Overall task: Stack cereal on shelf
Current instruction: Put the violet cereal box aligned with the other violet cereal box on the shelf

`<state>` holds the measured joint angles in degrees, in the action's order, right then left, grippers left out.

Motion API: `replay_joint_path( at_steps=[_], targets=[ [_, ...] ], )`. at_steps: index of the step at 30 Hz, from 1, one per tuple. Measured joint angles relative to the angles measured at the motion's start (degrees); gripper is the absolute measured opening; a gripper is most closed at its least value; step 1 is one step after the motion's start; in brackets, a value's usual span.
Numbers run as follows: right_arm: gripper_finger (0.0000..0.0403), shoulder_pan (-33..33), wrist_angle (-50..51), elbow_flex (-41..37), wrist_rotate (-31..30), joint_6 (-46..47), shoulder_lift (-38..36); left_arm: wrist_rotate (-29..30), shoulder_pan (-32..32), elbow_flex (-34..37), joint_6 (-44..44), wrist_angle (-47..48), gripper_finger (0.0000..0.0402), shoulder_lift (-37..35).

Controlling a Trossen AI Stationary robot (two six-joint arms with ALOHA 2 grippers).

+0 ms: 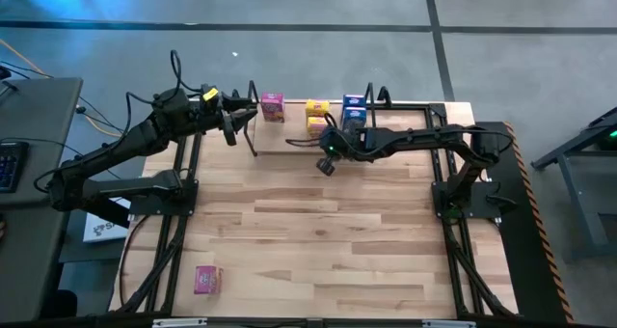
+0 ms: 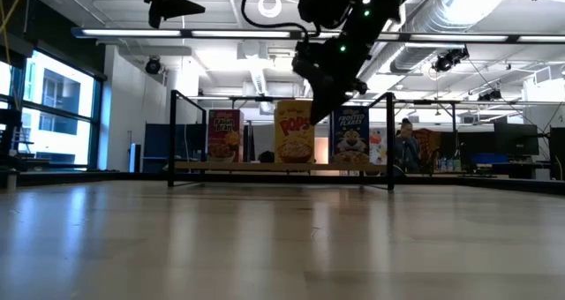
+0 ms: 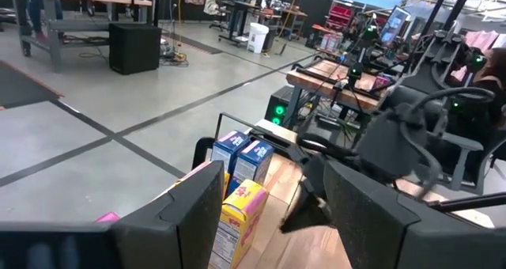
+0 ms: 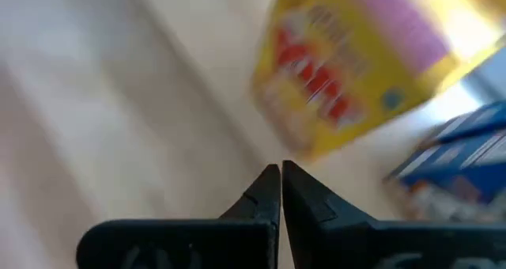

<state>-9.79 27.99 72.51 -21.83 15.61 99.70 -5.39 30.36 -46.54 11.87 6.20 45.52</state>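
High view: shelf (image 1: 289,143) at far tabletop (image 1: 318,241) edge carried pink (image 1: 272,105), yellow (image 1: 316,116) and blue cereal boxes (image 1: 354,110); one pink box (image 1: 206,280) lay at the near left, apparently next to fetch. Right hand (image 1: 328,161) hung just before the shelf, left hand (image 1: 234,125) near its left end. Low view: three boxes upright. Left wrist: fingers (image 3: 190,214) spread, empty. Right wrist: fingers (image 4: 269,191) pressed together, empty; yellow box blurred.
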Motion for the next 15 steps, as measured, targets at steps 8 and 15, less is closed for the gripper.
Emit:
replay_joint_path(
  at_steps=[8, 15],
  targets=[
    [0.0000, 6.5, 9.7, -8.2, 4.3, 1.2, -6.6, -1.0, -0.1, 0.0, 0.9, 0.0, 0.0209, 0.0],
    [0.0000, 11.8, -2.7, -27.3, 8.6, 16.5, -23.1, -2.5, -0.1, 0.0, 3.0, 0.0, 0.0209, 0.0]
  ],
)
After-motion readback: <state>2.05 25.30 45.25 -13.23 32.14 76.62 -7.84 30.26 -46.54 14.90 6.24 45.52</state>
